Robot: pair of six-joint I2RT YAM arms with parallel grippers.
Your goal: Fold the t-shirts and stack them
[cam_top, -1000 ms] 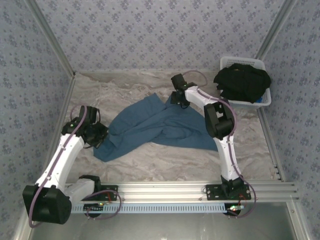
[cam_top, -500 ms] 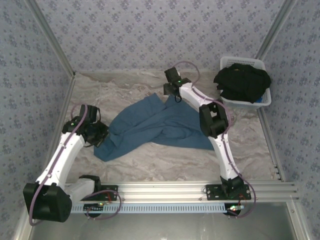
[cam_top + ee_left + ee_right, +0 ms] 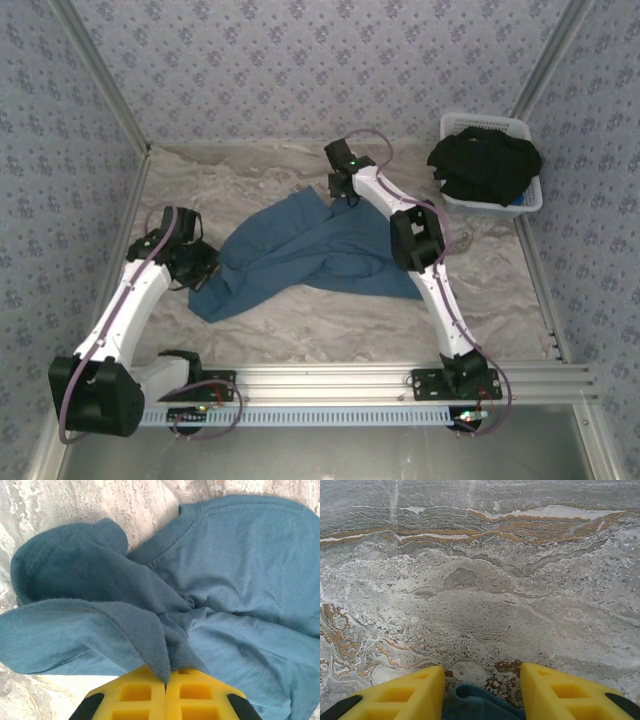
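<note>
The teal t-shirt (image 3: 310, 250) lies crumpled in the middle of the desk (image 3: 320, 320), and the black t-shirts (image 3: 485, 165) are heaped in the white basket (image 3: 465, 122) at the far right. The left pincer (image 3: 166, 681) is closed tight on a fold of the teal cloth; the right pincer (image 3: 482, 679) stands open over its far edge, gripping nothing.

At the bottom of the frame the right gripper (image 3: 482, 680) holds its two yellow fingers (image 3: 405, 695) spread apart, with a rounded fold of the teal-blue t-shirt (image 3: 480, 704) (just a small edge) between them on the grey, rust-veined table (image 3: 480, 580).
</note>
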